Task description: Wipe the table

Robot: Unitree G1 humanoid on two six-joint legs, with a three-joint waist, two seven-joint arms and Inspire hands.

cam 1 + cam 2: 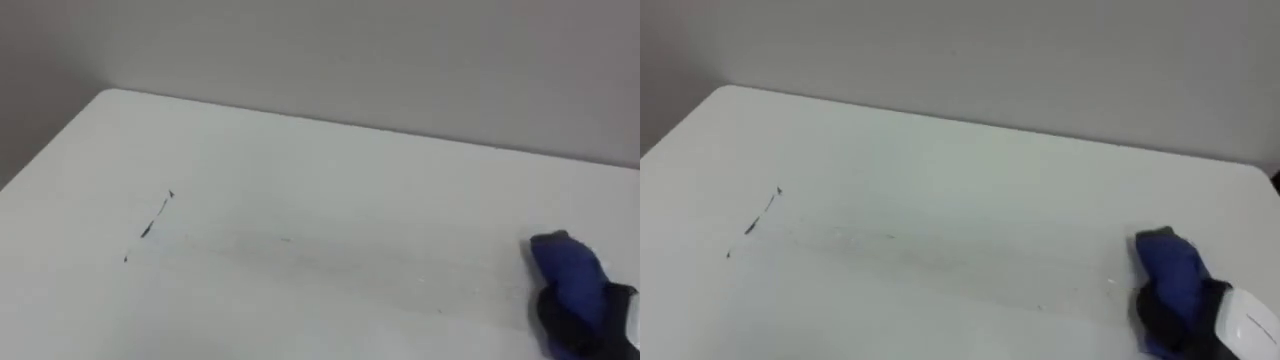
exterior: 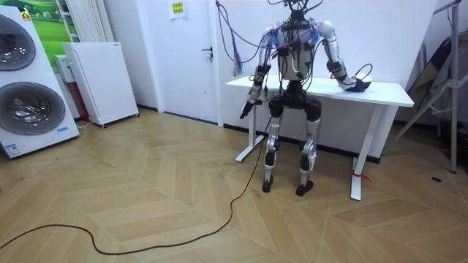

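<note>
Now the right robot hand [image 1: 1243,328] rests on the blue cloth [image 1: 1170,265] at the white table [image 1: 940,170] edge, its grip impossible to tell.

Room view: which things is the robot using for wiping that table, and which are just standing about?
For the job: white table, blue cloth, right robot hand on it, dark marks on the tabletop.
Just standing about: washing machines, white cabinet, door; the left robot hand hangs idle.
</note>
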